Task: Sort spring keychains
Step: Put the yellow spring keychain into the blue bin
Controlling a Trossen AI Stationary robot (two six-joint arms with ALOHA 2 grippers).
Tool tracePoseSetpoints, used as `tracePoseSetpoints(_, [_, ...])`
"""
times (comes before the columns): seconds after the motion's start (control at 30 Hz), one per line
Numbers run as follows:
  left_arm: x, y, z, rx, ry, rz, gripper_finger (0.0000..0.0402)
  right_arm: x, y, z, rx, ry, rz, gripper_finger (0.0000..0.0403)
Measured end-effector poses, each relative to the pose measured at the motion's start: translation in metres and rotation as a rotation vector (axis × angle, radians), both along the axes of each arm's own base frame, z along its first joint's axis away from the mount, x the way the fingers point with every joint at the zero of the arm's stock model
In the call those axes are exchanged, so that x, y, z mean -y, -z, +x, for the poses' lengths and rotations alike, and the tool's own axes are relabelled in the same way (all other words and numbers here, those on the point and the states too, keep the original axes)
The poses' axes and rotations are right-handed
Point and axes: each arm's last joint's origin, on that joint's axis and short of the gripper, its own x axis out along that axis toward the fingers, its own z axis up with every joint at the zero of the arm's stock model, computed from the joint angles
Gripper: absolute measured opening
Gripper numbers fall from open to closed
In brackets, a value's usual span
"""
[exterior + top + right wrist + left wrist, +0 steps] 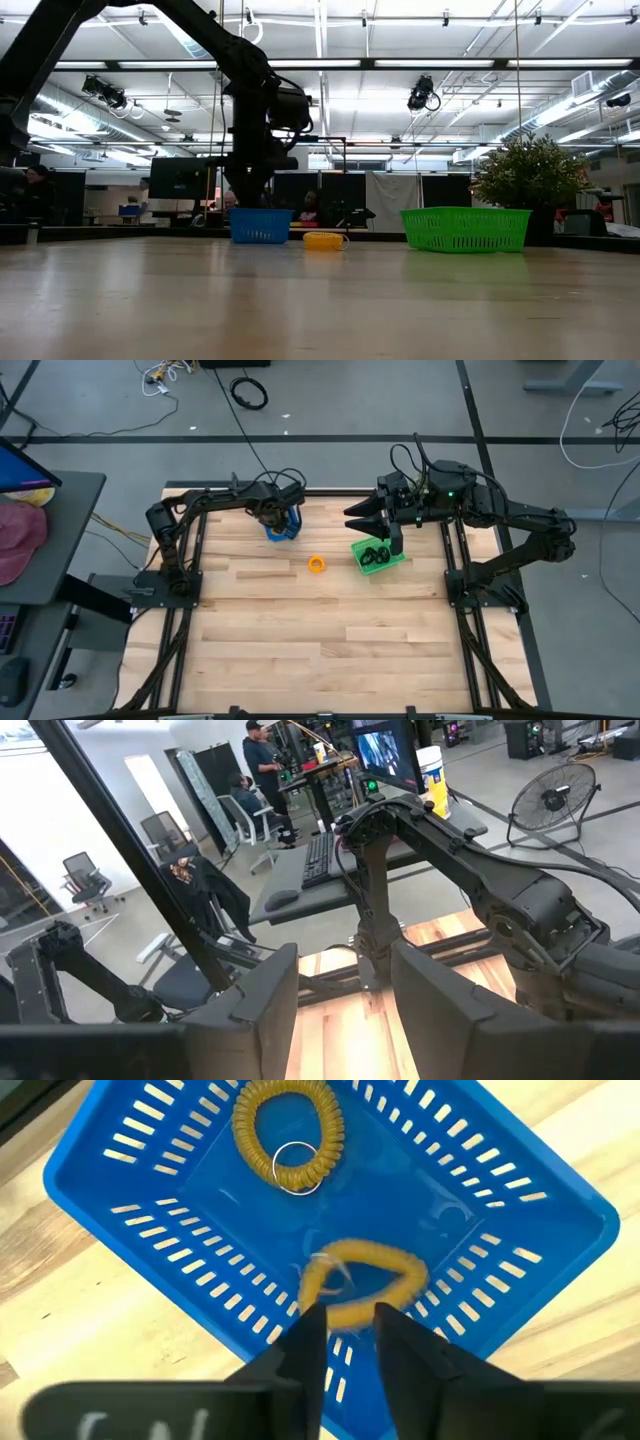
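Note:
My left gripper (350,1312) is over the blue bin (130,1200), opening and just letting go of an orange spring keychain (365,1280). A second orange keychain (290,1135) lies on the bin's floor. In the high view the left gripper (277,525) sits at the blue bin (283,532) near the table's far edge. A loose orange keychain (317,564) lies on the table between the bins. Black keychains (375,555) rest in the green bin (395,560). My right gripper (347,520) hovers open above the table beside the green bin, pointing left. My left gripper parts its two fingers and lets go of the orange keychain at the near side of the coil loop (350,1315), coming from above and pointing down into the blue bin. The loop spreads out beyond the fingertips over the bin's floor; whether it rests there, I cannot tell.
The blue bin (260,226), the loose orange keychain (323,240) and the green bin (466,229) stand in a row at the table's far side. The near half of the wooden table (320,650) is bare wood. A person (262,750) stands at a desk beyond the table.

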Motion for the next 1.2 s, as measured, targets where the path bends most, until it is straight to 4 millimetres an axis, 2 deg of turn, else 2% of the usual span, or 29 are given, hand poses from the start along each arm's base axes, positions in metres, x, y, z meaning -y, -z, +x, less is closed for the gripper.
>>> tracePoseSetpoints(0.27, [0.001,-0.001,0.000,0.015,0.044,-0.031,0.0133,0.000,0.000,0.000,0.000,0.000,0.000,0.0164])
tracePoseSetpoints(0.4, [0.005,-0.015,0.000,0.054,0.066,0.018,0.0135,0.000,0.000,0.000,-0.002,0.000,-0.002,0.0164])
tracePoseSetpoints(0.57, [0.020,-0.063,-0.002,0.203,0.083,0.195,0.0109,0.000,0.001,0.000,-0.008,-0.001,-0.008,0.0164])
tracePoseSetpoints(0.77, [0.057,-0.134,-0.017,0.471,0.202,0.373,0.0069,0.000,0.002,0.000,-0.016,-0.002,-0.010,0.0164])
tracePoseSetpoints(1.0, [0.111,-0.209,-0.043,0.793,0.590,0.601,0.0034,0.000,0.003,0.000,-0.025,-0.004,-0.024,0.0164])
tracePoseSetpoints(1.1, [0.133,-0.230,-0.052,0.967,0.780,0.619,0.0024,0.000,0.003,0.000,-0.029,-0.004,-0.024,0.0164])
tracePoseSetpoints(1.2, [0.149,-0.241,-0.060,1.134,0.886,0.615,0.0016,0.000,0.003,0.000,-0.029,-0.005,-0.030,0.0164])
